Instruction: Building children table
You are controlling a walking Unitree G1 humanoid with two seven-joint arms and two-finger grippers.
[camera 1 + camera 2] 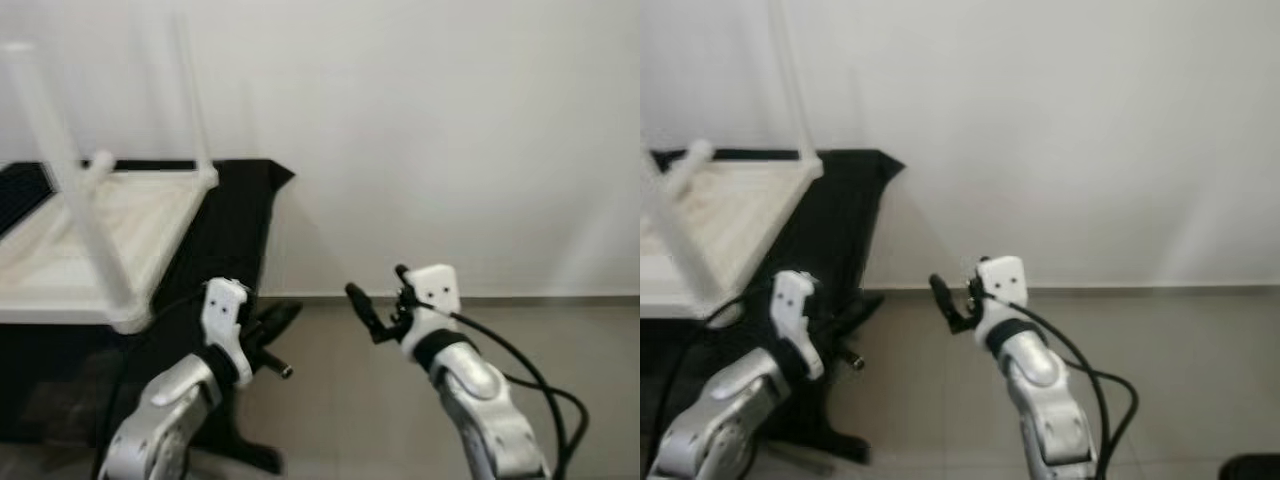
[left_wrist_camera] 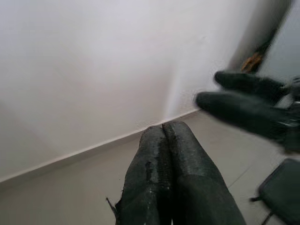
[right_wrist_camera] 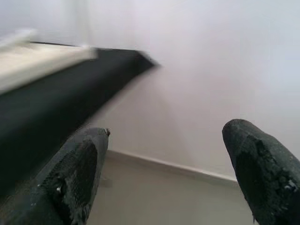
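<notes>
A white children's table [image 1: 715, 215] lies upside down on a surface draped in black cloth [image 1: 840, 215] at the left, its legs [image 1: 675, 245] pointing upward; a white wall [image 1: 1060, 130] stands behind, meeting a grey floor [image 1: 1180, 370]; the left gripper [image 1: 845, 330] hangs low beside the cloth; the right gripper [image 1: 945, 300] is raised mid-frame over the floor, a black cable [image 1: 1095, 385] looping from its arm.

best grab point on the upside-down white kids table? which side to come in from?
Judging by its pose, take the near corner leg low, close to the tabletop frame. The white table lies inverted on the black-draped stand with its legs pointing up, so the leg is a slim upright post. Come in horizontally from the robot's side with the left claw, currently shut; the right claw is open.
</notes>
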